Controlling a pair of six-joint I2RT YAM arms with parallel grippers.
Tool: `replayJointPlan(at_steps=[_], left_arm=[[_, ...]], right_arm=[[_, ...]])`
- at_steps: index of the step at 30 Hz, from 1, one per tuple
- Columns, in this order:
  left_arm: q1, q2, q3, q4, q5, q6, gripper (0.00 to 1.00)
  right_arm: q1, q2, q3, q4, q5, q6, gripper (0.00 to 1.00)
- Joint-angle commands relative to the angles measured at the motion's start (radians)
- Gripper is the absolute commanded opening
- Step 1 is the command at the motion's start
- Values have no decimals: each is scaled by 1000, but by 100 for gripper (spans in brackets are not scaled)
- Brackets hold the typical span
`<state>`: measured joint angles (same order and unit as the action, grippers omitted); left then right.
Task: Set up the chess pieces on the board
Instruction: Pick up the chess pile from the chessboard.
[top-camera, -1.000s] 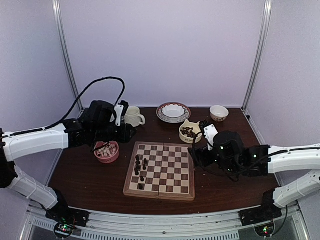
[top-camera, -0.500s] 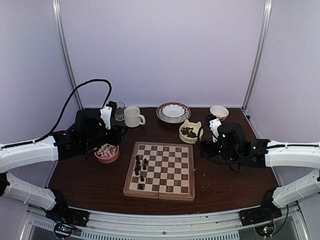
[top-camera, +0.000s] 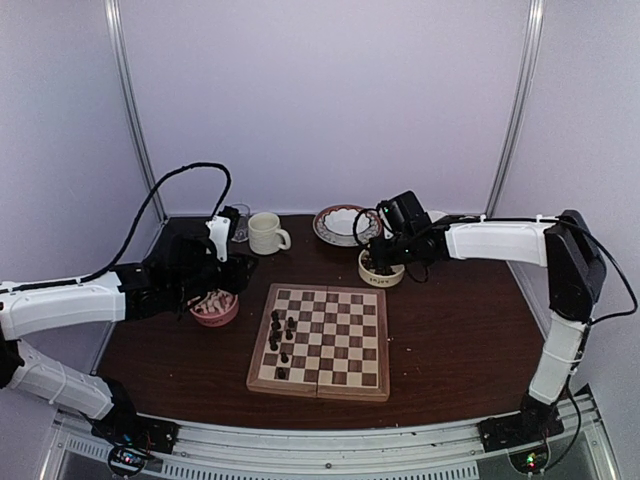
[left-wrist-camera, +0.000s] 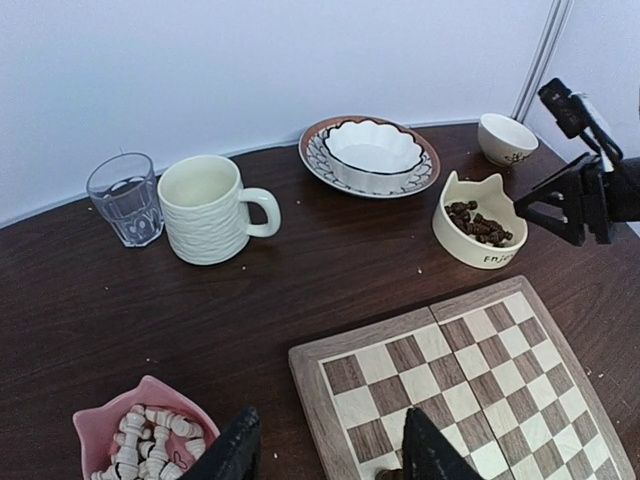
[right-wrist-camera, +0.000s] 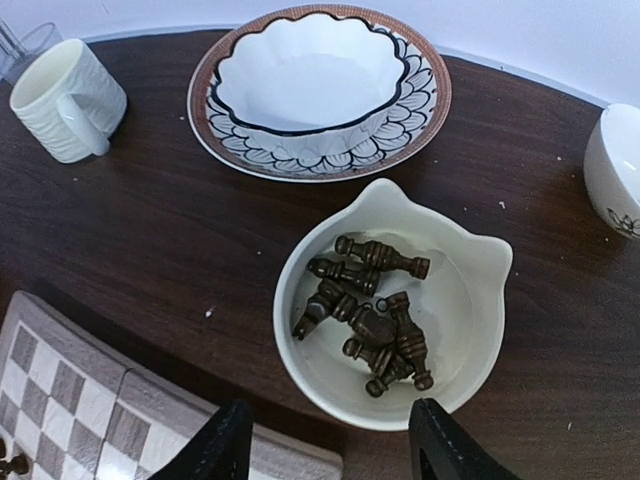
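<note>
Top external, board: I see the board lying flat on the counter, in front of both arms.
Top external, chess pieces: a few dark chess pieces stand on the board's left columns. More lie in a cat-shaped bowl just behind its far right corner.
Top external, left hand: my left hand hangs over a pink bowl beside the board's far left corner.
Top external, right hand: my right hand hangs over the cat-shaped bowl.
Left wrist, left hand: the fingers of my left hand are apart with nothing between them. The pink bowl of cream pieces sits lower left, and the board lower right.
Left wrist, far side: a mug stands just beside a glass, and a scalloped bowl sits on a plate.
Right wrist, right hand: the fingers of my right hand are spread and grip nothing, hovering at the near rim of the cat-shaped bowl.
Right wrist, chess pieces: the dark chess pieces lie on their sides in a heap inside that bowl. A corner of the board shows at lower left.
</note>
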<state>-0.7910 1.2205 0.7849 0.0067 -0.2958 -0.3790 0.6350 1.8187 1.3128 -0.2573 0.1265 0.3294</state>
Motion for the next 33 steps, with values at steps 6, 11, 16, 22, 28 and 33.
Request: replayJointPlan(at_steps=[6,11,16,22,28,33], left_arm=[[2,-23,-16,56,-14,17,49],[2,-18,-13,55,-18,23,49],[2,-12,-7,48,-18,25,49],[1,-13,-5,44,-5,23,49],[1,-9,-3,42,-5,25,49],[1,-6,-2,42,-2,26,49]], right_arm=[[-82,169,175,-79,-97,-132,48],[-99,213,244,-85,-173,-187,48],[-122,274,301,-88,-223,-194,42],[-127,330,342,-105,-212,-207,39],[-136,390,397,-146,-169,-213,38],[-143,409,415,-140,-142,-214,39]])
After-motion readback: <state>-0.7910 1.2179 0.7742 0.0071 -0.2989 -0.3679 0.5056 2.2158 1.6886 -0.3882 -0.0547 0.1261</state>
